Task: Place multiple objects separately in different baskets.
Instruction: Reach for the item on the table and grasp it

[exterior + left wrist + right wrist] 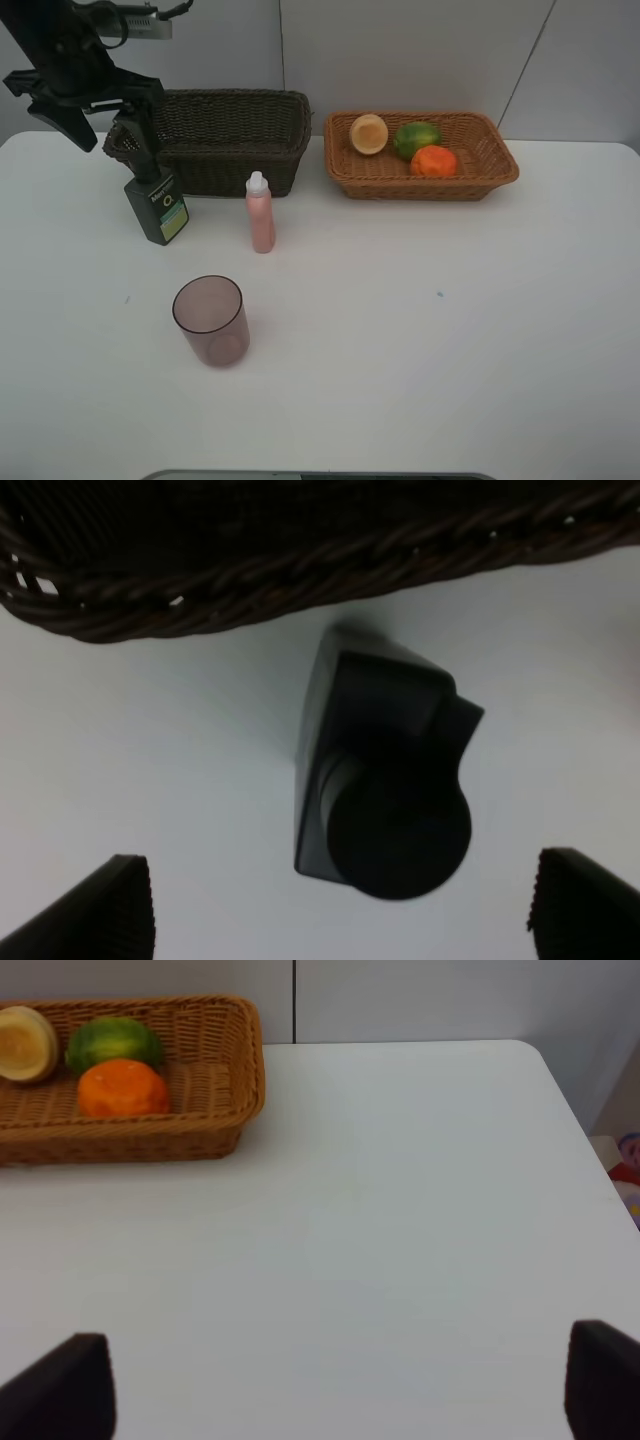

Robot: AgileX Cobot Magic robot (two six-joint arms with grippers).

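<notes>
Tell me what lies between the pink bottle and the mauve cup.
Nothing stands there. Only bare white table separates the pink white-capped bottle from the mauve cup, as the exterior high view shows.

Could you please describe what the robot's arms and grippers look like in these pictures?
The left arm is black and angular, topped by a pale grey camera box and a thin black cable. Its fingers are dark wedges with finely ridged edges. The right gripper shows only two dark, blocky fingertips; its arm is out of view.

White table [450, 330] against a pale panelled wall [420, 50].
</notes>
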